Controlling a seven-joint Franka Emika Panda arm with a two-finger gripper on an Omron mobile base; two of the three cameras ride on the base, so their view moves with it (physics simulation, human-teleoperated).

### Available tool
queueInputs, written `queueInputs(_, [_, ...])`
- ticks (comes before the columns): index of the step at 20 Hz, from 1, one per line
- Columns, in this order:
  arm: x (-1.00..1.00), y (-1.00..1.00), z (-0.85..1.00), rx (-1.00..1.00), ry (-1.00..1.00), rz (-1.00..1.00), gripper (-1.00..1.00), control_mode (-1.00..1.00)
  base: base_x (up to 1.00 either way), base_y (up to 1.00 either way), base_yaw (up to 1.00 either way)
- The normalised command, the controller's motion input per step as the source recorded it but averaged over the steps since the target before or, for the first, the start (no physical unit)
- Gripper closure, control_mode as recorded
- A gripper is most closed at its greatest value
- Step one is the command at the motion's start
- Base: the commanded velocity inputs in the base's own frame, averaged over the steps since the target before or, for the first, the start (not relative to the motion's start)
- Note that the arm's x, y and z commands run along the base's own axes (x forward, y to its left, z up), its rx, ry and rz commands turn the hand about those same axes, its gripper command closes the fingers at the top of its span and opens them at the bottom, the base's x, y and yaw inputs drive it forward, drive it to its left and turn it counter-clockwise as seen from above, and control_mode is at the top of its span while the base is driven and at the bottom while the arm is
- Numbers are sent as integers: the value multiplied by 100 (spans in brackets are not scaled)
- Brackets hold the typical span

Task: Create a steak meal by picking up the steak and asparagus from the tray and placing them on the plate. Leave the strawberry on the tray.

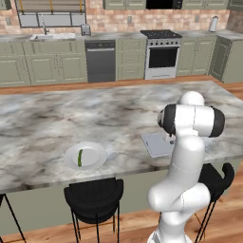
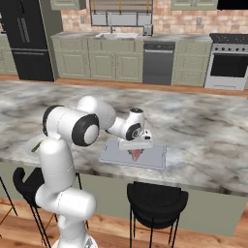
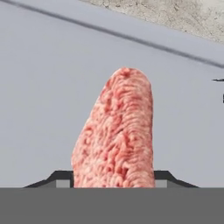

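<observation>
The tool (image 2: 137,147) hangs low over the tray (image 2: 154,160), pointing down at the steak (image 2: 136,154). In the hand view the steak (image 3: 116,135) runs up from between the two dark finger tips (image 3: 59,177), which sit on either side of its near end; the jaws stand about as wide as the meat, but whether they press on it or only frame it cannot be told. The steak lies flat on the tray's pale grey floor (image 3: 39,87), with the tray's rim and a strip of marble tabletop (image 3: 183,17) beyond its far end.

Taking the tray as the landmark: it lies on the marble tabletop (image 1: 71,114) near the front edge, above a black stool (image 2: 157,201). In the left base view the tray (image 1: 154,144) is partly hidden behind the arm. The plate (image 1: 85,156) sits on the same tabletop well apart from the tray, to its left in that view and also close to the front edge. The asparagus (image 1: 79,157) lies on the plate, left of the plate's middle. Another black stool (image 1: 94,199) stands below the plate.
</observation>
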Motion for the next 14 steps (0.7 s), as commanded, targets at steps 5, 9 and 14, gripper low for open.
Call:
queueInputs(5, [-14,9,18,0,-7,1,100,-100,0,0,0])
queueInputs(9, [-35,36,76,0,-8,-1,100,-100,0,0,0])
queueInputs(14, [-30,53,62,0,1,-4,100,-100,0,0,0])
